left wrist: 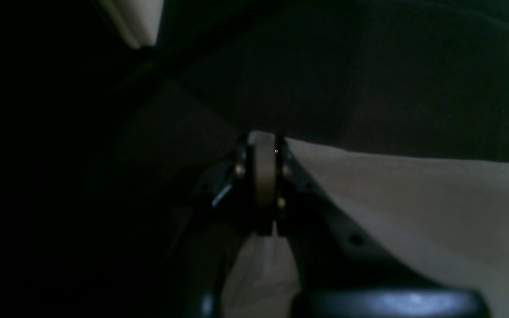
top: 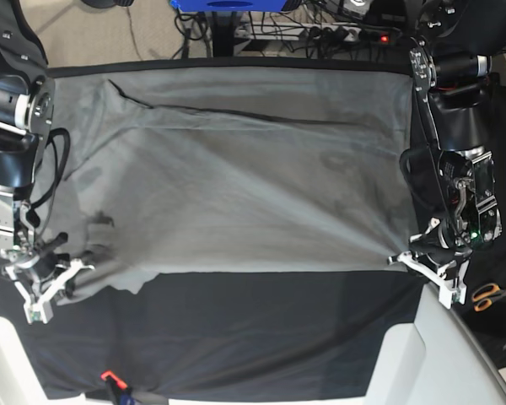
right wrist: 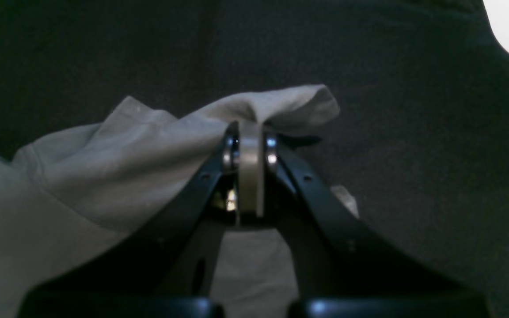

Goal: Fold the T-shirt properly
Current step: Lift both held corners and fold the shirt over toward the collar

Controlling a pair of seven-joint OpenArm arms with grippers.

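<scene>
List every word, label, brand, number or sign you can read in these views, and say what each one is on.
None can be read.
T-shirt: plain grey, no print or label showing in any view.
Black table cloth: no markings.
Left gripper and right gripper: no legible lettering on their black parts.
Scissors and the power strip behind the table: too small to show any text.

The left wrist view is so dark that the cloth (left wrist: pixel 369 88) from 9 to 12 o'clock is unreadable, and the T-shirt (left wrist: pixel 435 207) runs off at 3 and 5 o'clock. In the right wrist view the T-shirt runs off at 8 o'clock. In the base view both arms are cut at 10 and 2 o'clock, and the scissors (top: pixel 489 295) at 4 o'clock are half hidden.
</scene>
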